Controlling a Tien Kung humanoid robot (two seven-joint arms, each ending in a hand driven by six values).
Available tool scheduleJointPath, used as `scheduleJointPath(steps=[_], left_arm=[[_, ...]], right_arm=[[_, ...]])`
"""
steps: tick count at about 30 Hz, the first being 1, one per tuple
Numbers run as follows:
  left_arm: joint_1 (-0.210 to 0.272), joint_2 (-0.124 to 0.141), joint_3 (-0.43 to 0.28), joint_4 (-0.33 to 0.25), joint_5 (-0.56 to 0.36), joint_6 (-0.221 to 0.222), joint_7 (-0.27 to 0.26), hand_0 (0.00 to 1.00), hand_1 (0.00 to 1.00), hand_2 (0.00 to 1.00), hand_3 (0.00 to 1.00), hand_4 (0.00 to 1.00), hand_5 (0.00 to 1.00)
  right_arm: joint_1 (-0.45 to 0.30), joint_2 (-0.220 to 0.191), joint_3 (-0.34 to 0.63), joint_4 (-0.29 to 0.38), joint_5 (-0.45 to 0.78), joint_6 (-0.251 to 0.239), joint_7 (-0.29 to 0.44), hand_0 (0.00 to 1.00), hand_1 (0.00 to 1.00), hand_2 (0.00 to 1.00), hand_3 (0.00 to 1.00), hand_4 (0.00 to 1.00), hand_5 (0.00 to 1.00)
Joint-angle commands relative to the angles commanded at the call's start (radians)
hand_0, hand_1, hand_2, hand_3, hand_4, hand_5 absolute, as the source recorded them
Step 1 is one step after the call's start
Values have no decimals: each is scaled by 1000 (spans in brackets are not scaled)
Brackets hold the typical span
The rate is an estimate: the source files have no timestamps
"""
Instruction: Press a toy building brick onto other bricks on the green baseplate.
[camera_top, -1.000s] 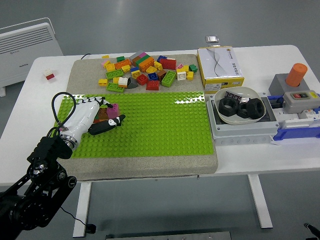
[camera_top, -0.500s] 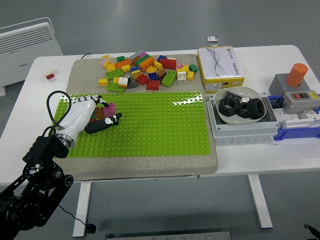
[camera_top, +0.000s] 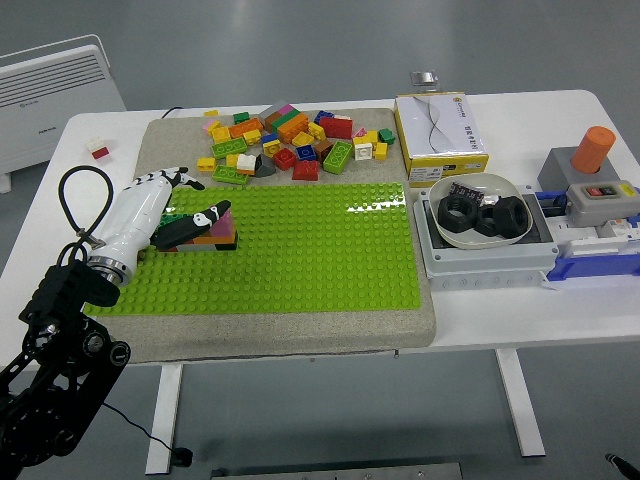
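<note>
White tabletop carries the green baseplate (camera_top: 300, 250), loose bricks (camera_top: 290, 140) piled beyond it. At its left end the left hand (camera_top: 165, 210) lifts its open thumb and fingers away from the pink brick (camera_top: 222, 214) atop the small brick stack (camera_top: 215, 235).

Left robot hand (camera_top: 172, 218) lifts away from stacked bricks (camera_top: 217, 229) (green baseplate (camera_top: 300, 250)).

My left hand (camera_top: 160, 205) is white with black fingers. The studded plastic baseplate (camera_top: 300, 250) is bright green on a beige mat (camera_top: 300, 325). The small brick stack (camera_top: 222, 228) shows pink over orange and brown. Far off, the loose brick pile (camera_top: 290, 143) mixes red, yellow, green, orange and blue.
</note>
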Motion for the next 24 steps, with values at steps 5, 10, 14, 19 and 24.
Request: scheduleJointPath(steps=[5, 10, 14, 19, 24], left_arm=[[12, 69, -47, -50, -35, -35, -44, 938, 941, 913, 694, 976, 534], [11, 154, -58, -58, -84, -89, -94, 936, 941, 913, 666, 894, 166], [14, 221, -42, -54, -98, -127, -112, 932, 941, 918, 651, 802, 2], [10, 315, -15, -46, -82, -203, -87, 932, 941, 928, 663, 795, 2], [-3, 358, 4, -30, -68, -250, -53, 932, 941, 928, 663, 795, 2]], right_arm=[[-10, 13, 0, -6, 0, -3, 5, 679, 622, 663, 679, 714, 904], [-17, 24, 0, -23, 0, -13, 18, 678, 622, 664, 681, 713, 904], [-20, 29, 0, -32, 0, -18, 26, 680, 622, 666, 682, 713, 905], [-21, 28, 0, -40, 0, -22, 32, 680, 624, 666, 683, 713, 903], [-18, 25, 0, -40, 0, -22, 32, 680, 624, 666, 683, 713, 903]])
